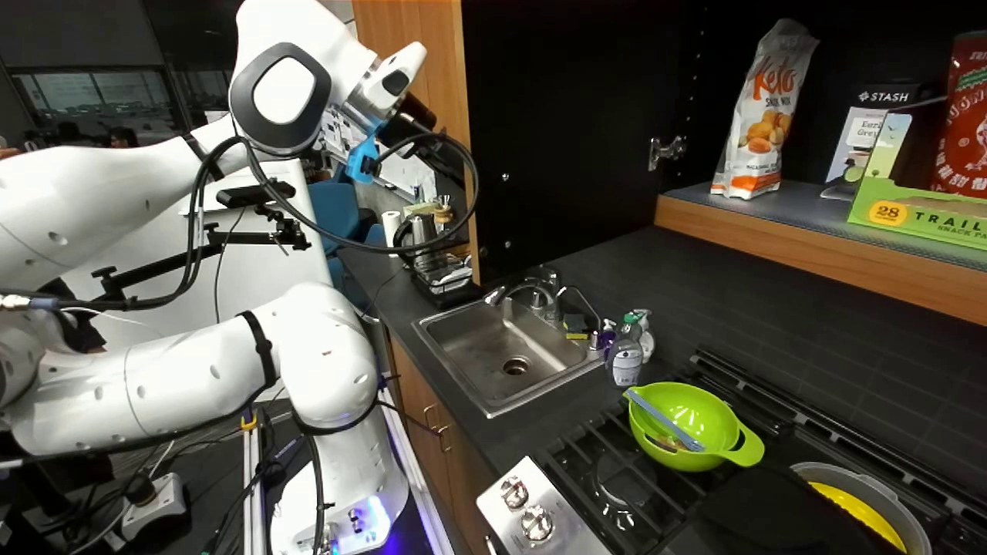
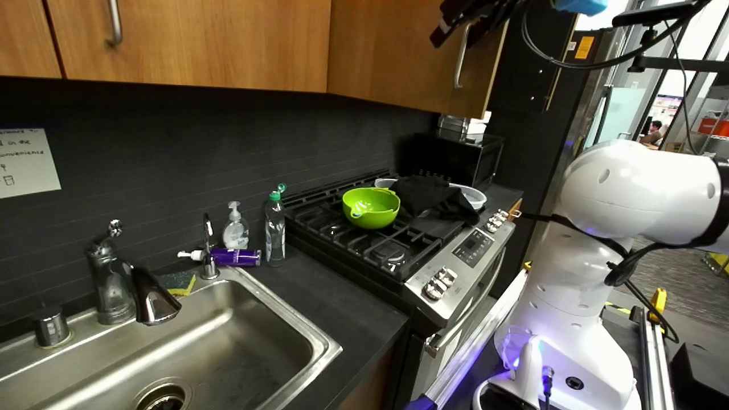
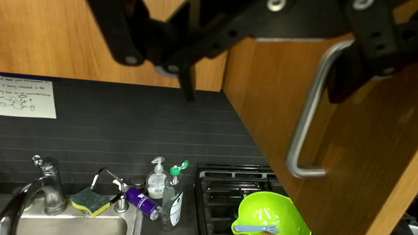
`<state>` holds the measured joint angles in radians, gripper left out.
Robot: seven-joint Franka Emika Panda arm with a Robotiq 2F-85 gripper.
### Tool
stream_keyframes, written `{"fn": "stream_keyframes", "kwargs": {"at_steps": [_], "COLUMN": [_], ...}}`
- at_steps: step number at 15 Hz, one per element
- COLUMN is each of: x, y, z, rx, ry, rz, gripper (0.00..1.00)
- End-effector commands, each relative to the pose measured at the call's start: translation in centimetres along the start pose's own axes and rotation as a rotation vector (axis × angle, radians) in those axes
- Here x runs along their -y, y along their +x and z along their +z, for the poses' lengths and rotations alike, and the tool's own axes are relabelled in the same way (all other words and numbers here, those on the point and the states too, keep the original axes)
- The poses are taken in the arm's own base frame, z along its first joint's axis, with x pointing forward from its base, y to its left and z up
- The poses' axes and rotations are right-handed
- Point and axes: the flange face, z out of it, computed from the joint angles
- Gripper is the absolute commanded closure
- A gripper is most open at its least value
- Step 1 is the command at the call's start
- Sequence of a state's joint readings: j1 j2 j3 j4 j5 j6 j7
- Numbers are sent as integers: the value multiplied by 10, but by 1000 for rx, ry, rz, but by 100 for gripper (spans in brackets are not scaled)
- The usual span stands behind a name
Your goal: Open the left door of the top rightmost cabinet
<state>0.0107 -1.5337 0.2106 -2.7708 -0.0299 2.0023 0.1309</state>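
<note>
The cabinet door [image 2: 393, 57] stands open, high above the back edge of the bench [image 2: 342, 307] and reaching out toward the front edge, a metal handle [image 3: 307, 114] on its wood face; an exterior view shows its black inner side and, in the cabinet [image 1: 810, 250], a snack mix bag [image 1: 759, 123], a Stash tea box [image 1: 856, 144] and a green carton [image 1: 917, 220]; the gripper [image 3: 264, 97] is by the handle's upper end, its fingers [image 3: 346, 78] spread wide, and in the wrist view the handle runs through the gap just beside one of them; whether the two touch, I cannot tell. Below, the sink [image 2: 250, 341] is set into the bench, its tap [image 2: 111, 285] along the back edge; toward the bench's back corner at the stove [image 2: 458, 265] a purple bottle [image 2: 239, 257] lies tipped, with a pump bottle [image 2: 235, 234] and a green-capped bottle [image 2: 275, 236] upright near it; past that side edge, the stove bears a lime-green bowl [image 2: 371, 210], a blue fork [image 3: 254, 228] in it, and a black cloth [image 2: 427, 196] just beside; a written notice [image 2: 28, 162] is on the wall [image 2: 171, 159] above the back edge.
</note>
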Motion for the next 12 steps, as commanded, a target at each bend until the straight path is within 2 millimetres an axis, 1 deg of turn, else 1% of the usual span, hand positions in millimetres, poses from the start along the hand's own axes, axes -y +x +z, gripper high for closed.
{"fn": "stream_keyframes", "kwargs": {"at_steps": [1, 4, 9, 12], "x": [18, 27, 36, 46], "y": [6, 3, 2, 0], "z": [-4, -5, -5, -5], "rx": [-80, -85, -92, -93], "ry": [39, 32, 20, 13], "rz": [-63, -81, -82, -91], "gripper": [0, 0, 0, 0]}}
